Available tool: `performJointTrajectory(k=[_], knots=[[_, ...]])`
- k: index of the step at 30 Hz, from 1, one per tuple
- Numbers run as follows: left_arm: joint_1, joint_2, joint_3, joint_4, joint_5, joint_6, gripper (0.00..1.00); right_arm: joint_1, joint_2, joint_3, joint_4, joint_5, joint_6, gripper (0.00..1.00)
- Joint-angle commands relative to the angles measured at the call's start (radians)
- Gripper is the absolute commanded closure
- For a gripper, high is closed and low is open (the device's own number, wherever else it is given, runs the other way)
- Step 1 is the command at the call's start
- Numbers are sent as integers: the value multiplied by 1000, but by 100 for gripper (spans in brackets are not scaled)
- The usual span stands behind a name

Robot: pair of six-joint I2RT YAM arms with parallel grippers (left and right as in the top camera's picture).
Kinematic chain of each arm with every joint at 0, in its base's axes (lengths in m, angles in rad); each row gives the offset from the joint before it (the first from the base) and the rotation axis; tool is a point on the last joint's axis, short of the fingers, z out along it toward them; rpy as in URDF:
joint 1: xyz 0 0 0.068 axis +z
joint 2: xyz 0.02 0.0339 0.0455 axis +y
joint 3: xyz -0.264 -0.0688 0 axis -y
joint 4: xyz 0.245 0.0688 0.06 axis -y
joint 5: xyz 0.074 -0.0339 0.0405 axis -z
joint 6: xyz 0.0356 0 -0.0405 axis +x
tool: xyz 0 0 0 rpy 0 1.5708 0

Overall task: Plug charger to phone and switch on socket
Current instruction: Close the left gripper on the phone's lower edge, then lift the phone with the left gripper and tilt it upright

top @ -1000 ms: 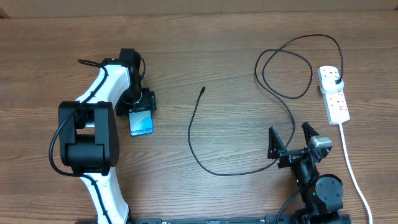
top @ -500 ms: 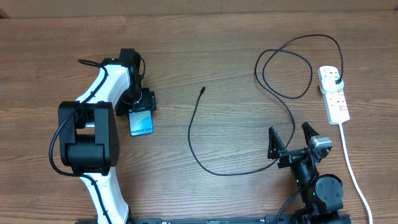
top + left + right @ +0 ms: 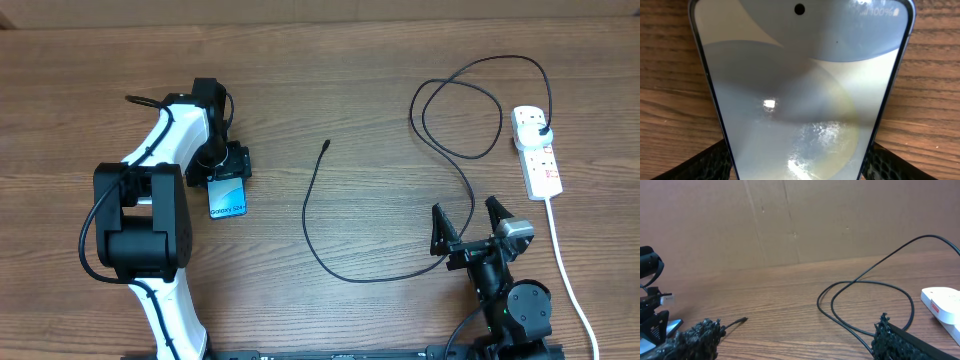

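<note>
Phone (image 3: 800, 100) | left fingers (image 3: 705, 165) clamp its long edges | right fingers (image 3: 438, 228) apart (charger tip (image 3: 327, 145) on open table (image 3: 380, 110))

The phone (image 3: 228, 199) screen reads "Galaxy S24" from overhead and "100%" in the left wrist view.

The whole table (image 3: 330, 60) is viewed from straight above and from far off. The left wrist view is aimed steeply down from very close, and the picture is filled by the phone (image 3: 800, 100), which is shown small in the overhead view. The right wrist view is set low, near the tabletop, and faced across it toward a brown wall (image 3: 790, 220). Its cable (image 3: 865, 282) and power strip (image 3: 942, 300) are shared with the overhead view.
</note>
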Motion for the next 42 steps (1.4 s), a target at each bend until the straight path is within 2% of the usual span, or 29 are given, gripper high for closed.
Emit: performJointTrajectory(k=[1,24,42], knots=[[-21,59,-43,25,117,-6,19,-5,-9,-11,4,-2,-7,0],[-21,59,-43,25,117,-6,19,-5,-9,-11,5,-2,-7,0],[-22,59,-43,26,114,-2,25,-5,-9,-11,5,-2,-7,0]])
